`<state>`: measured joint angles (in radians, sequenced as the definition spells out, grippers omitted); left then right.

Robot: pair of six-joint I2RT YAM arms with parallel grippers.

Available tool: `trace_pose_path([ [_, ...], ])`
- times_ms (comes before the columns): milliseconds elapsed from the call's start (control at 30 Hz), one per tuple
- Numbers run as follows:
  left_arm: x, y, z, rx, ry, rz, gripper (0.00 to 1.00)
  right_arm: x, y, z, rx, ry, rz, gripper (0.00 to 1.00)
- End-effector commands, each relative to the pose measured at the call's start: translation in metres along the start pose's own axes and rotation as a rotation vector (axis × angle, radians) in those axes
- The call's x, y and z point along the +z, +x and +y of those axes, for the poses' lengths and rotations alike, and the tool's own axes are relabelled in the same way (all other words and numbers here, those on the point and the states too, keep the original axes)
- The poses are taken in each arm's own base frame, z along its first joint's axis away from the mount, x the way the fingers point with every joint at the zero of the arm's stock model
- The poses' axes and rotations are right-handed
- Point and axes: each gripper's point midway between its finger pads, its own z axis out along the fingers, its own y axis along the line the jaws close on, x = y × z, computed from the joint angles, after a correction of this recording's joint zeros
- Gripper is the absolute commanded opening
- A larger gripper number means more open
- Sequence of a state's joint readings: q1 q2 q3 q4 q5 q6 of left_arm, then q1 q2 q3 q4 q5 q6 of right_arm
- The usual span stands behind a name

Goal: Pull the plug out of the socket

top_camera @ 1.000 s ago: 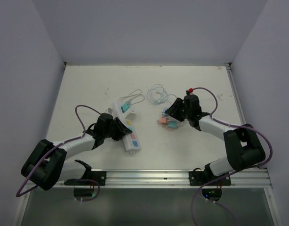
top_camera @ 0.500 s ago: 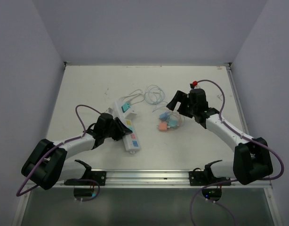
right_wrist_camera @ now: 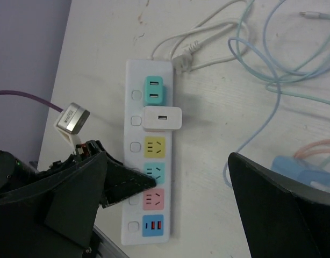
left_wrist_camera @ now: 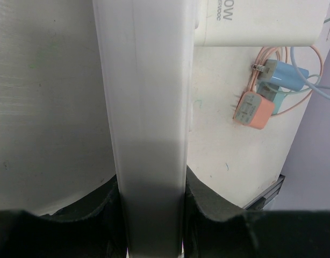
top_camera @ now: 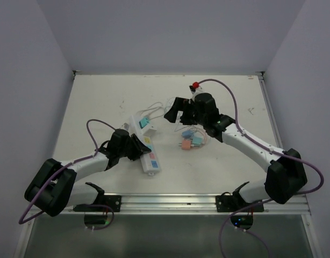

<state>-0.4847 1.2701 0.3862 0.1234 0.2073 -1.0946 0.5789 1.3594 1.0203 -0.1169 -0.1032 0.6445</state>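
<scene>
Socket (right_wrist_camera: 134,161) lies slantwise on the tabletop (top_camera: 100,102), left of centre, its white cord (right_wrist_camera: 189,59) leaving the far end. Six outlets run in a row along it. The one at the far end carries a teal plug (right_wrist_camera: 153,89), and the next carries a white plug (right_wrist_camera: 162,119); both sit pushed in. The four nearer faces show yellow, teal, pink and blue.

Loose plugs (top_camera: 189,142), orange, blue and teal, lie in a small heap right of the socket and apart from it, their thin cables (right_wrist_camera: 272,64) looping away toward the far side.

The left arm (top_camera: 87,164) stretches low over the tabletop from its near-left base, forearm almost flat. The left fingers (left_wrist_camera: 208,226) are clamped on the socket's near half from its left side, about level with the teal and pink faces. In the wrist view the white body fills the gap between them edge-on.

The right arm (top_camera: 245,145) reaches up and leftward from the near-right base, elbow bent and wrist raised. The right fingers (right_wrist_camera: 283,215) are spread wide and hold nothing. They hang above the tabletop near the socket's far end, between it and the cables, and their camera looks at a slant over the whole socket.
</scene>
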Motion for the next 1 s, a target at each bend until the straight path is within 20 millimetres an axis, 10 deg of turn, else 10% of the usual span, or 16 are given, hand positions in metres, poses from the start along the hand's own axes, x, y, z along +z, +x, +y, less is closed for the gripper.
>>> trace_pose_path([
  [0, -0.003, 0.012, 0.019, 0.053, -0.054, 0.044, 0.00, 0.020, 0.004, 0.034, -0.001, -0.081, 0.022, 0.99],
  [500, -0.008, 0.019, 0.019, 0.073, -0.022, 0.064, 0.00, 0.096, 0.087, 0.059, 0.074, -0.158, 0.305, 0.99],
  [967, -0.010, 0.022, 0.017, 0.083, 0.006, 0.076, 0.00, 0.122, 0.109, 0.045, 0.089, -0.146, 0.334, 0.97],
])
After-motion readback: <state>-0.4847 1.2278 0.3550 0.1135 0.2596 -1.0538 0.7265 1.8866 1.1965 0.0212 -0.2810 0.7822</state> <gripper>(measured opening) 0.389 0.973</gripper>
